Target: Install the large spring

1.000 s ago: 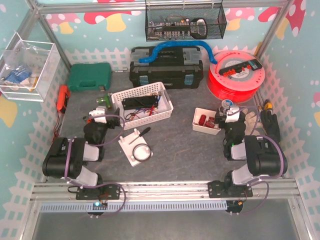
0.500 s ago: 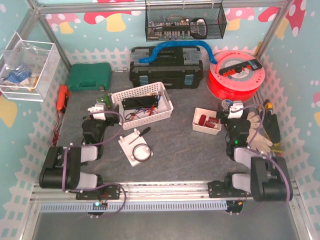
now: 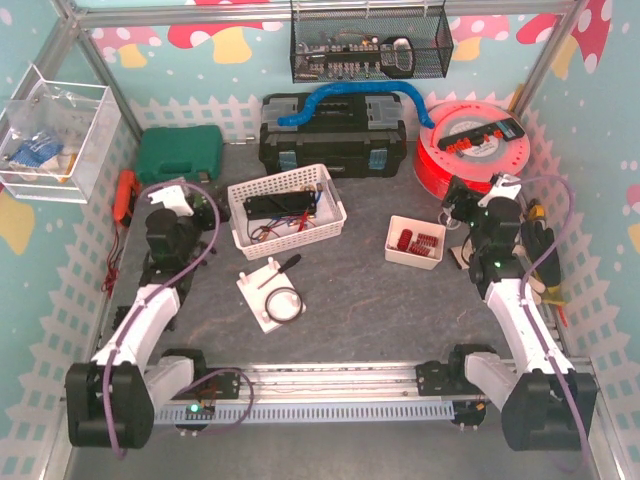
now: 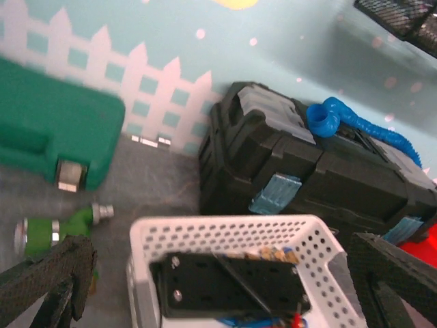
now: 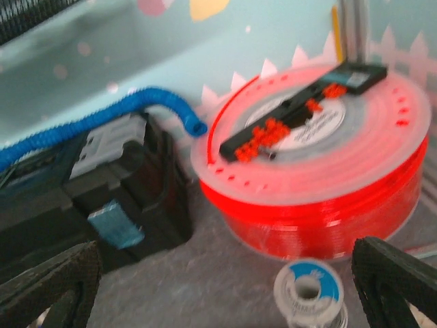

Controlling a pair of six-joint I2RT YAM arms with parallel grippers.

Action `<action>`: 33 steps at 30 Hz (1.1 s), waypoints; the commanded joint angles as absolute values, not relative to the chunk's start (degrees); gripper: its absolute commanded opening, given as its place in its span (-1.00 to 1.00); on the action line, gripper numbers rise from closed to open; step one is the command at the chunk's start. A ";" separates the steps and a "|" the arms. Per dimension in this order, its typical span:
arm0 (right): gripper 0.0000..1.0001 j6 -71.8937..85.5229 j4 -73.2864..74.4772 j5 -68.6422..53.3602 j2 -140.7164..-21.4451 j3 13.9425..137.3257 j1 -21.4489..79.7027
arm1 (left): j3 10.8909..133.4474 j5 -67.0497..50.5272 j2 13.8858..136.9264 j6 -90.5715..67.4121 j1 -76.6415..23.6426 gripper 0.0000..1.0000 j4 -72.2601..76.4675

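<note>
Left of the white perforated basket [image 3: 285, 208], the left gripper [image 4: 218, 253] hovers over the table [image 3: 370, 300] with its jaws spread wide, holding nothing. Right of the basket, red springs [image 3: 413, 241] lie in a small white tray [image 3: 392, 251]; which is the large one cannot be told. Farther right of the basket, the right gripper [image 5: 220, 263] hangs near the red spool [image 5: 321, 171], jaws likewise released and empty. Just in front of the basket sits a white fixture plate [image 3: 258, 290] carrying a black ring [image 3: 284, 301].
</note>
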State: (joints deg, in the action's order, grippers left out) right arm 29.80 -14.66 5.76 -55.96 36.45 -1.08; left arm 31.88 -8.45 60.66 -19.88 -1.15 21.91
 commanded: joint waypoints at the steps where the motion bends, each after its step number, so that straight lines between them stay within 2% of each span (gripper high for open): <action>1: 0.97 33.14 -4.16 -4.70 -54.18 37.55 -1.41 | 30.99 -8.14 55.52 -36.44 -0.69 0.99 9.11; 6: 0.98 35.47 -3.66 -15.12 -54.37 37.68 -0.24 | 30.87 -21.57 54.56 -37.04 -0.74 0.99 7.20; 9: 0.97 34.95 -2.51 -16.36 -54.82 37.41 2.37 | 32.02 -23.20 55.72 -34.75 -2.23 0.89 3.87; 15: 0.98 28.10 -0.39 -12.73 -57.37 36.69 14.29 | 33.74 -14.52 56.30 -27.27 -12.24 0.65 0.16; 22: 0.98 24.76 -2.68 -2.86 -60.21 35.60 25.35 | 40.00 1.93 64.07 -14.37 -30.34 0.39 -4.30; 28: 0.98 26.22 -7.95 7.60 -56.69 30.05 26.45 | 46.75 3.36 73.60 -4.75 -36.62 0.04 -10.75; 33: 0.98 27.50 -9.25 11.34 -52.76 27.39 26.46 | 50.65 10.71 79.82 2.09 -43.08 -0.11 -17.03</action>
